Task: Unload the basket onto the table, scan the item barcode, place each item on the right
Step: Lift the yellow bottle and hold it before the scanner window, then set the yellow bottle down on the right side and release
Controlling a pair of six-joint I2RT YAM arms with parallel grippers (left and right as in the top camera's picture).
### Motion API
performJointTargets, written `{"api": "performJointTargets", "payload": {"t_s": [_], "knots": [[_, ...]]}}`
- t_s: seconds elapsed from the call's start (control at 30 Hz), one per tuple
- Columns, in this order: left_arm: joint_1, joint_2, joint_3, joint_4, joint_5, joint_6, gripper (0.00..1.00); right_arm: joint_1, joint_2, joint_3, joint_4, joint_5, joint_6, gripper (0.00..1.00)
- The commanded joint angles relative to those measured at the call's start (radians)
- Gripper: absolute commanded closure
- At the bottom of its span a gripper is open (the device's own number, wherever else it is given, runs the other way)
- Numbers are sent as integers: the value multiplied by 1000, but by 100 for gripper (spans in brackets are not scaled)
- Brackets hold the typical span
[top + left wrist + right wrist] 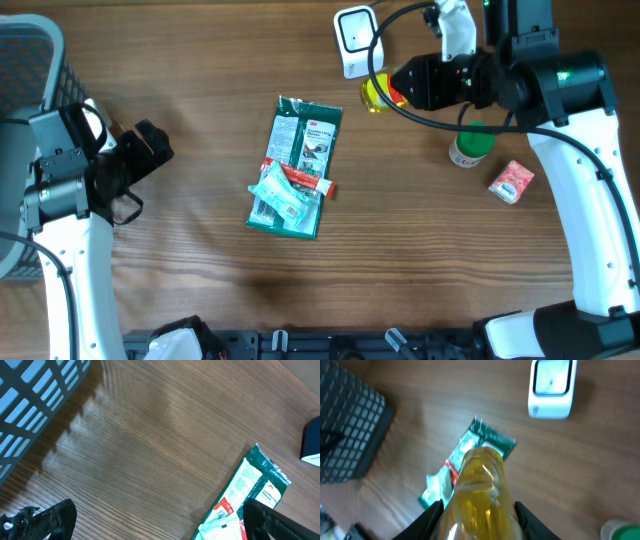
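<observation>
One clear yellow plastic bottle (480, 485) is clamped in my right claw (479, 517), near the white box scanner (551, 387). My left claw (150, 148) gapes empty. The bottle seems rigid and slippery; mid-body looks the safest hold.

Bottle half hidden, basket cropped

Overhead, the right gripper (392, 88) covered most of the yellow bottle (372, 97); the wrist view showed it blurred and cut off below. The basket (25, 60) ran off the left edge; the green packet's (300, 140) print was partly readable.
</observation>
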Motion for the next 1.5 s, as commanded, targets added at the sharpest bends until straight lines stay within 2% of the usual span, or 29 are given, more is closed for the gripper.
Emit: {"api": "performJointTargets", "payload": {"t_s": [0.0, 0.17, 0.37, 0.43, 0.6, 0.77, 1.0, 1.1, 1.2, 1.23, 1.33, 1.43, 1.47], "knots": [[-3, -1, 1, 3, 11, 21, 0, -2, 15, 24, 39, 5, -5, 96], [-3, -1, 1, 3, 11, 21, 0, 0, 105, 24, 284, 151, -75, 96], [-3, -1, 1, 3, 11, 21, 0, 19, 334, 23, 669, 298, -364, 96], [-3, -1, 1, 3, 11, 21, 0, 41, 409, 23, 784, 468, -435, 96], [-3, -1, 1, 2, 11, 21, 0, 164, 586, 22, 1183, 835, -774, 96], [-3, -1, 1, 2, 11, 21, 0, 206, 689, 22, 1298, 866, -837, 96], [-3, -1, 1, 2, 11, 21, 0, 207, 746, 22, 1320, 890, -908, 96], [-3, -1, 1, 2, 11, 21, 0, 208, 719, 22, 1345, 936, -853, 96], [-3, -1, 1, 2, 11, 21, 0, 205, 581, 22, 1269, 926, -742, 96], [-3, -1, 1, 2, 11, 21, 0, 202, 521, 22, 1199, 904, -710, 96], [-3, -1, 1, 2, 11, 21, 0, 141, 290, 22, 864, 838, -473, 96], [-3, -1, 1, 2, 11, 21, 0, 34, 193, 22, 568, 660, -341, 96], [-3, -1, 1, 2, 11, 21, 0, -59, 183, 22, 426, 560, -268, 96]]}}
